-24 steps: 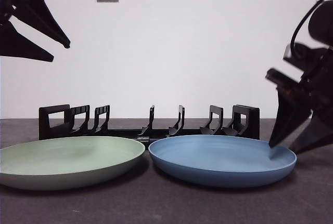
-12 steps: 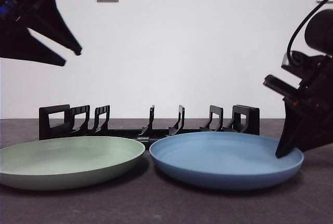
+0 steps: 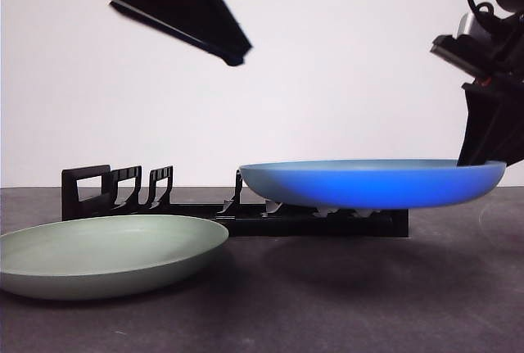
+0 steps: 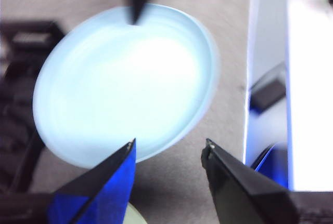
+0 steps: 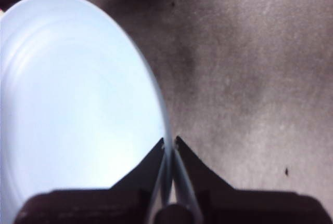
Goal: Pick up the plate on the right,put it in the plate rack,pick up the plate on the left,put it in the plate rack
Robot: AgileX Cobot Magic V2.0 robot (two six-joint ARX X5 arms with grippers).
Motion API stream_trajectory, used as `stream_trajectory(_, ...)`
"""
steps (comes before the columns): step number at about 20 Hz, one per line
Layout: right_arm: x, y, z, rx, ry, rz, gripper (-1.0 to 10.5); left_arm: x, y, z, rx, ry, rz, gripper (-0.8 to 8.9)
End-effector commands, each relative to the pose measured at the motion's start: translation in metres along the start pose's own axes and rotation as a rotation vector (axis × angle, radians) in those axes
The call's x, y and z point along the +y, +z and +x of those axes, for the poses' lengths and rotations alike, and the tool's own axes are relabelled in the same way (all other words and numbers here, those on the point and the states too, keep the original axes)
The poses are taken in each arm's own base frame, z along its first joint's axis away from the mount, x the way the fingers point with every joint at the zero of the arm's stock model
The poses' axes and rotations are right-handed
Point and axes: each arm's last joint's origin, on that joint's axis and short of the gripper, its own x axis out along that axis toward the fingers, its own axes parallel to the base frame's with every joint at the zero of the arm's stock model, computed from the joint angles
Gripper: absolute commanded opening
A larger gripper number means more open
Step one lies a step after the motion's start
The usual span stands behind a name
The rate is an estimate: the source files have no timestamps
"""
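The blue plate point(image 3: 372, 183) hangs level in the air on the right, clear of the table, in front of the right half of the black plate rack point(image 3: 106, 192). The pale green plate point(image 3: 110, 253) lies flat at near left.

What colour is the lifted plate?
Blue, clearest in the front view: the plate, held by the right gripper.

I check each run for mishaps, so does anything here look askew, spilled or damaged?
Nothing stands out. The blue plate is off the table, level, gripped at its rim by the right gripper. The green plate lies flat before the plate rack. The left gripper hangs open above.
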Motion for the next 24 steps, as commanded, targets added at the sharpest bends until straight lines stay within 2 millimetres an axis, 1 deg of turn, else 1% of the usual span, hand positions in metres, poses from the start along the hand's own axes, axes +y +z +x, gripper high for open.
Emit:
stream_trajectory(1,0.004,-0.001,-0.002,0.007,0.024,-0.028,-0.1,-0.012,0.005,0.007,0.031,0.023,0.138,2.20)
stream_trajectory(3,0.007,-0.003,-0.004,0.022,0.086,-0.032,-0.1,-0.017,0.005,0.015,0.050,-0.003,0.170,2.20)
stream_trajectory(8,0.014,-0.006,-0.004,0.037,0.102,-0.055,-0.1,-0.024,-0.004,0.049,0.158,-0.059,0.209,2.20)
stream_trajectory(11,0.015,-0.007,-0.005,0.045,0.121,-0.062,-0.1,-0.027,-0.006,0.061,0.182,-0.071,0.245,2.19)
stream_trajectory(12,0.016,-0.007,-0.006,0.045,0.121,-0.066,-0.1,-0.027,-0.007,0.064,0.187,-0.073,0.245,2.14)
stream_trajectory(13,0.016,-0.008,-0.007,0.043,0.121,-0.069,-0.1,-0.027,-0.008,0.065,0.190,-0.075,0.248,1.76)
stream_trajectory(14,0.017,-0.008,-0.009,0.037,0.122,-0.073,-0.1,-0.027,-0.008,0.065,0.190,-0.076,0.258,0.63)
stream_trajectory(15,0.017,-0.008,-0.010,0.029,0.122,-0.079,-0.1,-0.028,-0.007,0.065,0.188,-0.079,0.272,-0.22)
stream_trajectory(16,0.018,-0.009,-0.012,0.022,0.123,-0.083,-0.1,-0.028,-0.007,0.066,0.183,-0.075,0.275,-0.08)
stream_trajectory(19,0.019,-0.009,-0.015,0.010,0.125,-0.092,-0.1,-0.030,-0.005,0.066,0.177,-0.079,0.281,-0.09)
stream_trajectory(22,0.020,-0.009,-0.018,-0.003,0.125,-0.101,0.1,-0.038,-0.002,0.066,0.165,-0.100,0.302,-0.08)
stream_trajectory(23,0.020,-0.008,-0.019,-0.014,0.121,-0.107,0.2,-0.042,-0.001,0.066,0.160,-0.108,0.312,-0.08)
stream_trajectory(24,0.021,-0.007,-0.020,-0.029,0.123,-0.121,1.1,-0.046,0.000,0.066,0.154,-0.118,0.319,-0.08)
